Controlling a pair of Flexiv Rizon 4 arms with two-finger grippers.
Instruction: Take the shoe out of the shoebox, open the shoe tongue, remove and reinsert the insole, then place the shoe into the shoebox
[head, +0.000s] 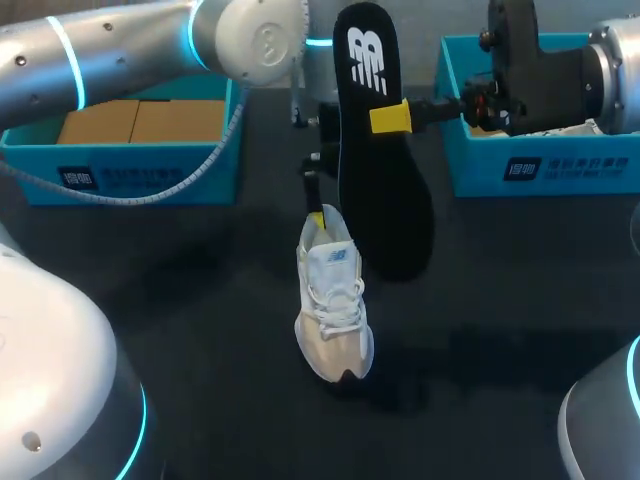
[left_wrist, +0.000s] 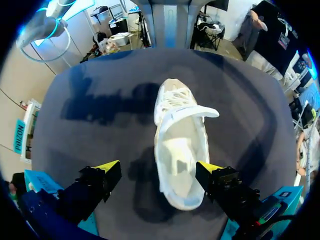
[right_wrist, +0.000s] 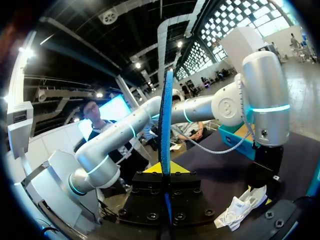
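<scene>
The insole (head: 375, 180) is pinched upright by the right gripper (head: 390, 117), above the shoe (head: 335, 300), which sits on the table with its tongue pulled open. It's probably best if the toe end gets tipped down and fed in first, with the heel pressed last. The left gripper (left_wrist: 158, 170) is spread wide at the heel, not clamping, so the shoe could skid. The left box (head: 120, 170) and right box (head: 540, 170) are set well aside. Only the left fingers might be in the way.

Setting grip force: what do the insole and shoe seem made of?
The insole looks like foam: matte black face, printed white logo, thin blue edge in the right wrist view. The shoe looks like soft textile or synthetic: white, matte, with woven laces.
</scene>
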